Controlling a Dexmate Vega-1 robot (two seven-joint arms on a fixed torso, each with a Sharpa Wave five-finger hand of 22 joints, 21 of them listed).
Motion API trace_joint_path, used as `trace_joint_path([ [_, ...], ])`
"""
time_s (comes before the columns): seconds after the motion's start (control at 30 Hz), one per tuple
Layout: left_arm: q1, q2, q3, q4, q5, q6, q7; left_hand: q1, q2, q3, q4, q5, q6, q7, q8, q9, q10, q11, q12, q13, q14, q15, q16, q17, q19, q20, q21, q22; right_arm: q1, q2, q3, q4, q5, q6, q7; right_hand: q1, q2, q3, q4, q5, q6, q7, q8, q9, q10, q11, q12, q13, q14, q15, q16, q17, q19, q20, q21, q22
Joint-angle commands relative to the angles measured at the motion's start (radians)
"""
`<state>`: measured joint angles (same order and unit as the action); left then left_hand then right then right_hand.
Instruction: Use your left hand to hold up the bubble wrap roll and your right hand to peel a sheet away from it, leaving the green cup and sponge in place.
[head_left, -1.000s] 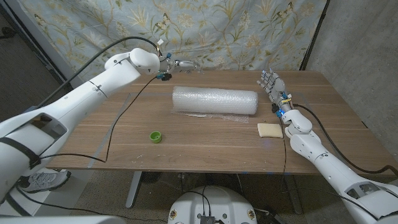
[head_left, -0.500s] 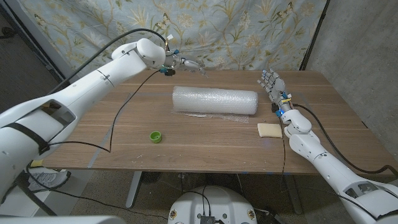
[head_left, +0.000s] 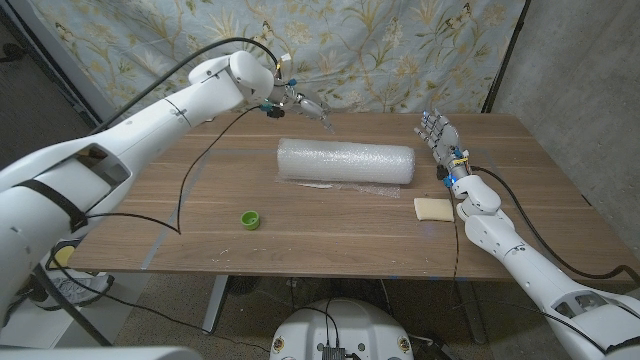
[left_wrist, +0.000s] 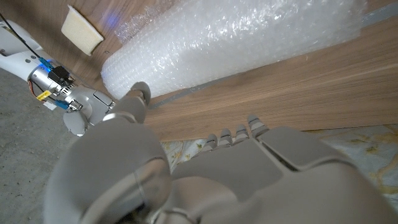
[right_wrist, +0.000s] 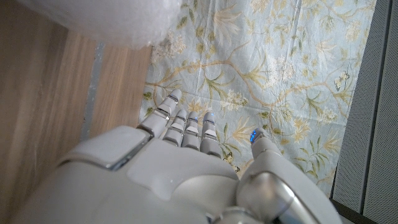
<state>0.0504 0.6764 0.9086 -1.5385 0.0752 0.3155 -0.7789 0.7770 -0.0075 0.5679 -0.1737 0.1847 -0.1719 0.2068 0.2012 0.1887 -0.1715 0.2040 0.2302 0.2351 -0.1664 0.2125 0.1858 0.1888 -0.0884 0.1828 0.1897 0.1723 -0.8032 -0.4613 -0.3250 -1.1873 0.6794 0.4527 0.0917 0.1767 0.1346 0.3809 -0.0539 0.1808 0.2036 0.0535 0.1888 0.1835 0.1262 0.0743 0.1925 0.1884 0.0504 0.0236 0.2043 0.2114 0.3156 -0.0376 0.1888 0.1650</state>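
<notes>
The bubble wrap roll (head_left: 345, 162) lies on its side in the middle of the wooden table (head_left: 330, 230); it also shows in the left wrist view (left_wrist: 249, 37) and the right wrist view (right_wrist: 118, 18). My left hand (head_left: 305, 104) hovers in the air behind the roll's left end, fingers stretched out, holding nothing. My right hand (head_left: 440, 135) stands a little past the roll's right end, fingers up and apart, empty. The small green cup (head_left: 250, 219) sits in front of the roll's left end. The beige sponge (head_left: 434, 208) lies beside my right forearm.
A loose flap of wrap (head_left: 350, 188) spreads on the table under the roll's front. A black cable (head_left: 190, 190) from my left arm trails over the table's left part. A patterned curtain (head_left: 380, 50) hangs behind the far edge.
My left hand has swung to the right along the table's far edge, ending above and behind the roll's left end. The right hand, roll, cup and sponge have not moved.
</notes>
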Motion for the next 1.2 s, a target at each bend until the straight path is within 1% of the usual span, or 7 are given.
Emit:
trace_joint_path([
  [0.03, -0.062, -0.041, 0.056, 0.036, 0.080, -0.010, -0.107, 0.018, 0.001, -0.004, 0.003, 0.007, -0.041, 0.004, 0.009, 0.001, -0.088, 0.010, 0.009, 0.004, -0.058, 0.005, 0.010, 0.005, 0.007, 0.007, 0.006, 0.002, -0.004, 0.002, 0.004, -0.011, 0.005, -0.003, -0.007, 0.009, 0.000, -0.001, -0.004, 0.004, 0.007, 0.000, 0.005, 0.005, 0.007, 0.006, 0.006, 0.005, 0.004, 0.007, 0.007, 0.002, 0.003, 0.008, 0.002, 0.005],
  [0.33, -0.096, -0.090, 0.074, 0.112, 0.073, -0.042, -0.168, 0.045, -0.005, -0.034, 0.013, 0.000, -0.074, 0.002, 0.002, 0.002, -0.113, 0.013, 0.008, 0.014, -0.074, 0.007, 0.006, 0.008, -0.020, 0.020, 0.000, 0.004, -0.014, -0.002, 0.008, -0.019, 0.007, 0.001, -0.010, 0.008, -0.001, -0.002, -0.004, 0.004, 0.006, -0.001, 0.005, 0.005, 0.005, 0.006, 0.005, 0.005, 0.005, 0.008, 0.008, 0.003, 0.001, 0.009, 0.002, 0.005],
  [0.47, -0.113, -0.109, 0.087, 0.142, 0.076, -0.058, -0.194, 0.066, 0.000, -0.083, 0.021, -0.004, -0.099, 0.001, 0.005, 0.002, -0.131, 0.013, 0.014, 0.028, -0.094, 0.008, 0.009, 0.011, -0.039, 0.024, 0.002, 0.004, -0.017, -0.004, 0.009, -0.020, 0.005, 0.006, -0.009, 0.008, -0.001, -0.002, -0.005, 0.004, 0.007, -0.001, 0.005, 0.005, 0.004, 0.005, 0.005, 0.005, 0.005, 0.009, 0.008, 0.003, 0.001, 0.010, 0.002, 0.005],
  [0.57, -0.124, -0.121, 0.099, 0.160, 0.079, -0.066, -0.213, 0.091, 0.021, -0.156, 0.024, -0.005, -0.115, 0.001, 0.003, 0.001, -0.146, 0.013, 0.020, 0.040, -0.105, 0.008, 0.011, 0.012, -0.052, 0.024, 0.004, 0.004, -0.023, -0.005, 0.011, -0.029, 0.006, 0.004, -0.019, 0.008, -0.001, -0.002, -0.005, 0.004, 0.006, -0.001, 0.005, 0.005, 0.003, 0.005, 0.004, 0.005, 0.004, 0.011, 0.008, 0.003, 0.000, 0.010, 0.002, 0.005],
  [0.73, -0.140, -0.140, 0.113, 0.188, 0.083, -0.078, -0.238, 0.098, 0.038, -0.212, 0.028, -0.007, -0.134, 0.001, 0.001, 0.001, -0.164, 0.013, 0.018, 0.042, -0.118, 0.008, 0.011, 0.011, -0.071, 0.025, 0.005, 0.006, -0.030, -0.007, 0.014, -0.037, 0.005, 0.006, -0.023, 0.008, -0.002, -0.003, -0.006, 0.004, 0.006, -0.002, 0.005, 0.005, 0.002, 0.006, 0.004, 0.005, 0.003, 0.010, 0.007, 0.003, -0.002, 0.011, 0.001, 0.005],
  [0.97, -0.158, -0.158, 0.135, 0.203, 0.105, -0.079, -0.258, 0.099, 0.049, -0.243, 0.028, -0.006, -0.159, 0.001, 0.000, 0.001, -0.180, 0.013, 0.018, 0.045, -0.133, 0.008, 0.011, 0.012, -0.090, 0.025, 0.005, 0.006, -0.045, -0.011, 0.020, -0.051, 0.009, 0.006, -0.031, 0.008, -0.002, -0.003, -0.006, 0.004, 0.005, -0.003, 0.005, 0.005, 0.001, 0.007, 0.004, 0.005, 0.002, 0.012, 0.007, 0.003, -0.002, 0.012, 0.001, 0.005],
  [1.2, -0.158, -0.167, 0.144, 0.210, 0.123, -0.077, -0.250, 0.100, 0.056, -0.256, 0.028, -0.005, -0.180, 0.001, -0.001, 0.000, -0.190, 0.014, 0.018, 0.046, -0.142, 0.008, 0.011, 0.012, -0.103, 0.025, 0.005, 0.007, -0.057, -0.014, 0.024, -0.054, 0.010, 0.007, -0.039, 0.007, -0.003, -0.004, -0.006, 0.004, 0.005, -0.003, 0.004, 0.005, 0.001, 0.006, 0.004, 0.005, 0.002, 0.013, 0.007, 0.003, -0.003, 0.013, 0.001, 0.005],
])
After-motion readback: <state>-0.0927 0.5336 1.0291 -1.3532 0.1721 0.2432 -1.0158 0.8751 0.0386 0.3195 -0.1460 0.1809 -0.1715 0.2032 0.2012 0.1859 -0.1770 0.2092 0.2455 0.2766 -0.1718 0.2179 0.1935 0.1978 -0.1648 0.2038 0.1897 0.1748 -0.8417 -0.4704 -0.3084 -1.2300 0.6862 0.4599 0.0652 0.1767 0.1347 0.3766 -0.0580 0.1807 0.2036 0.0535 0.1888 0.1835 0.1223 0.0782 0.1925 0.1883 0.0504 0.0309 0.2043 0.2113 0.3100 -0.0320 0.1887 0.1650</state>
